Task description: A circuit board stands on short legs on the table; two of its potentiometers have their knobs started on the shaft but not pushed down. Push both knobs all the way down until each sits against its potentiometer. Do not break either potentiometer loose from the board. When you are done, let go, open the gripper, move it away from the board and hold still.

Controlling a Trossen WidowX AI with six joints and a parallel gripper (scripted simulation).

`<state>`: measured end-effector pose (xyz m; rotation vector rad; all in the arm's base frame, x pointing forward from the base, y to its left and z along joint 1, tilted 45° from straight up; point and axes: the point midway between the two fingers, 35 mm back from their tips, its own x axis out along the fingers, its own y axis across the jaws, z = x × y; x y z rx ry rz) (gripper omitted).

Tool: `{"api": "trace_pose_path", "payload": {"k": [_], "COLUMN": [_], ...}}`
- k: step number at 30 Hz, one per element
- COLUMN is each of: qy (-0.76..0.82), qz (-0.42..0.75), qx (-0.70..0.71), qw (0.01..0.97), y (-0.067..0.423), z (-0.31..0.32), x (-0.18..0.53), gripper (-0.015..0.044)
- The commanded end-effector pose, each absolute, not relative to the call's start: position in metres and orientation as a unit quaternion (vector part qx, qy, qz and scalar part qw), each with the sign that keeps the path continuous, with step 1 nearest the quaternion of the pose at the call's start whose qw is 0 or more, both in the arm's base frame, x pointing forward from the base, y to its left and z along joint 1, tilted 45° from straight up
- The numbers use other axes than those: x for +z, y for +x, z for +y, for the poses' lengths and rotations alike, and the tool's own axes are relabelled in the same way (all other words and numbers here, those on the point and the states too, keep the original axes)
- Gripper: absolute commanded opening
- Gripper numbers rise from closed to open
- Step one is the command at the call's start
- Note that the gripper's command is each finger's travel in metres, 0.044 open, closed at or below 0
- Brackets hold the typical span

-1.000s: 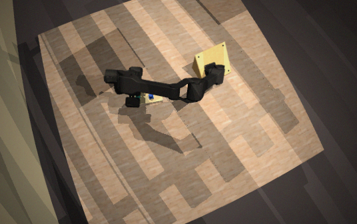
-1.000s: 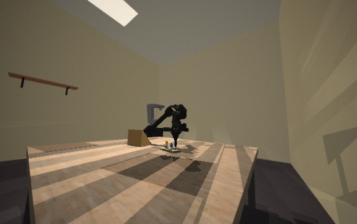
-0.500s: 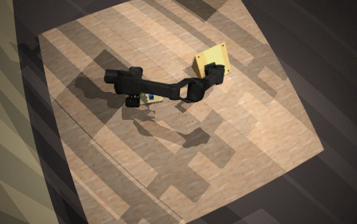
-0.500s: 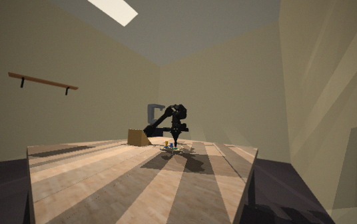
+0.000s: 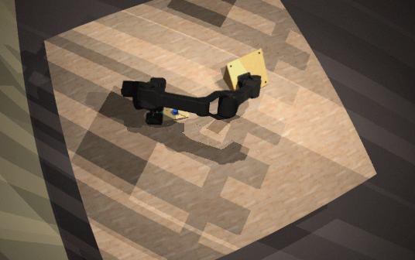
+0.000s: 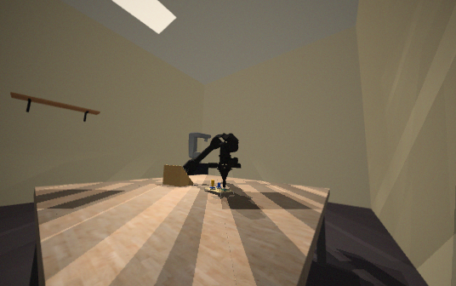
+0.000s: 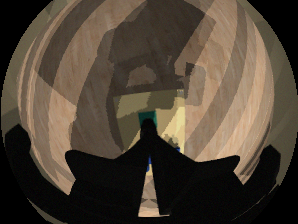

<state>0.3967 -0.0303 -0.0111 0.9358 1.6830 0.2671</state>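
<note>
The circuit board (image 5: pixel 183 115) (image 6: pixel 208 191) (image 7: pixel 180 117) stands low on the table, partly covered by the arm in the top view. In the exterior view a yellow knob (image 6: pixel 213 182) stands upright on it, with a blue part (image 6: pixel 219 185) beside it, also in the top view (image 5: pixel 175 112). How far down any knob sits is too small to tell. A teal part (image 7: pixel 147 115) on the board lies right at the fingertips in the wrist view. My gripper (image 6: pixel 224 186) (image 7: pixel 150 136) is shut and empty, pointing down at the board; whether it touches the teal part is unclear.
A yellow wedge-shaped block (image 5: pixel 253 66) (image 6: pixel 174 175) stands near the arm's base. A grey bracket-like post (image 6: pixel 192 145) shows behind the arm in the exterior view. Striped shadows cross the wooden table (image 5: pixel 302 155) (image 6: pixel 170 238).
</note>
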Motion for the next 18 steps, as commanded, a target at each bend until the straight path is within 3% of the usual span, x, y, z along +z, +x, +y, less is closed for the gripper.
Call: {"api": "trace_pose_path", "payload": {"k": [1,18], "qy": [0.394,0.394], "qz": [0.718,0.718], "qx": [0.119,0.119], "qw": [0.561,0.561], "y": [0.3982,0.398], "z": [-0.0208,-0.0194], "x": [-0.0169,-0.0183], "gripper": [0.0,0.0]}}
